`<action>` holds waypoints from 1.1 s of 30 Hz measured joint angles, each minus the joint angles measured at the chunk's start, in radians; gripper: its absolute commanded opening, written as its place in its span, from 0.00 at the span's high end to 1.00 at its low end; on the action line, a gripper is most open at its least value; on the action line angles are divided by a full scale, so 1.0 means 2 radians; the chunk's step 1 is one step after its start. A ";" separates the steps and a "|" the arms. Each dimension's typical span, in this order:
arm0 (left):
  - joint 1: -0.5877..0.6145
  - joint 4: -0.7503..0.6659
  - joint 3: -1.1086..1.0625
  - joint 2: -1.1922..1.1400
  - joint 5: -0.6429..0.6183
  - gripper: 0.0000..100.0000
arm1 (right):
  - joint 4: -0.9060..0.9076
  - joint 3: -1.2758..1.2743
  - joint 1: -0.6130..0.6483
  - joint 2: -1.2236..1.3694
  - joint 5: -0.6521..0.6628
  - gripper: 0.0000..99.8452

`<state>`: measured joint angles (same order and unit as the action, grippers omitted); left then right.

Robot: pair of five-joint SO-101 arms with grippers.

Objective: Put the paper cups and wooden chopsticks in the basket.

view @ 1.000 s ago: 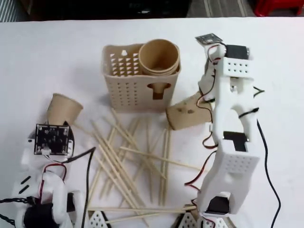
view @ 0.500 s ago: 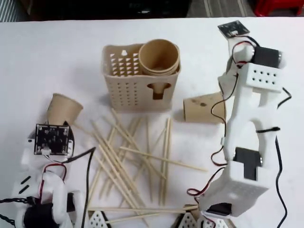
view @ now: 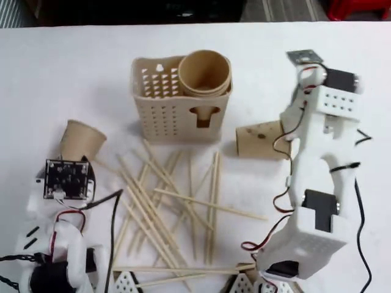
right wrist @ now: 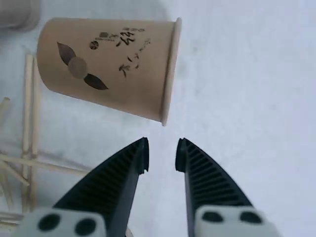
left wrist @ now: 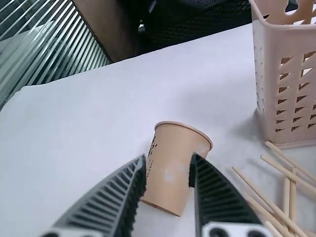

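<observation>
The basket (view: 180, 101) stands midway along the far edge of the table (view: 73, 73). It holds nested paper cups (view: 204, 72) upright in the compartment nearer the right edge, though their number cannot be counted from above, and the wooden chopsticks (view: 177, 195) lie scattered between it and the near edge. The right gripper (right wrist: 162, 150) is released, jaws slightly parted and holding nothing, just short of the rim of a side-lying cup (right wrist: 106, 66) toward the right edge. The left gripper (left wrist: 167, 173) is likewise parted, its fingers framing a tilted cup (left wrist: 173, 165) toward the left edge; contact cannot be confirmed.
</observation>
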<state>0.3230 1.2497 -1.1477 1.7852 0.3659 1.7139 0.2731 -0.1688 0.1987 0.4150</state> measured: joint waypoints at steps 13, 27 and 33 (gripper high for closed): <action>0.000 0.000 0.000 0.000 0.000 0.84 | 0.001 0.015 0.025 0.083 -0.014 0.88; 0.000 0.000 0.000 0.000 0.000 0.84 | 0.000 0.022 0.015 0.004 -0.014 0.85; 0.000 0.000 0.000 0.000 0.000 0.84 | -0.010 0.025 0.015 0.034 -0.046 0.77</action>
<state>0.3230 1.2497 -1.1477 1.7852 0.3659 1.6939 0.3222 -0.1381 0.2662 0.3230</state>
